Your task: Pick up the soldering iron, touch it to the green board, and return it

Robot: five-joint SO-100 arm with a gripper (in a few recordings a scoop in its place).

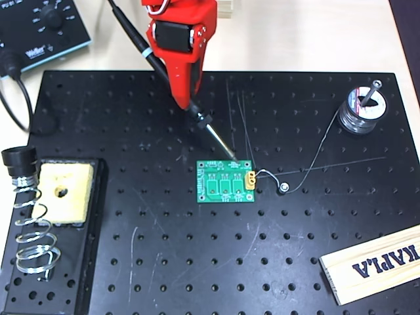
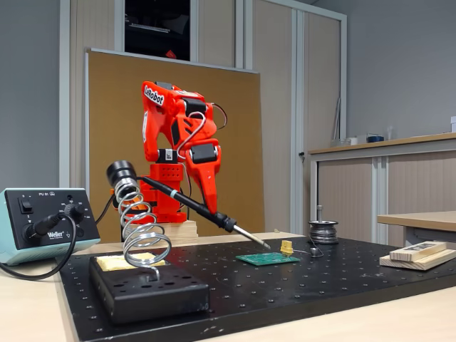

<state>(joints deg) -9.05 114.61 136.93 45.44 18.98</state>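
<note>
My gripper [image 1: 190, 104] clamps the iron [image 1: 209, 129], tip just above the far right corner of the board [image 1: 227, 182]. I lower slowly, touching lightly, clear of the connector [image 1: 251, 178].

Red plastic end effector [image 1: 189, 98]; long black pen-shaped soldering iron [image 1: 147, 56], silver tip; small green rectangular board [image 1: 226, 183], white markings; black perforated plate [image 1: 197, 262]; yellow sponge [image 1: 62, 193].

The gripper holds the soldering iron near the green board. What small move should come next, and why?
Probably a short lowering of the tip onto the green board. The gripper is shut on the soldering iron. In the overhead view its silver tip lies at the board's upper edge; in the fixed view the tip seems to hang just above the board, contact uncertain. The spring holder stands empty for the return.
</note>
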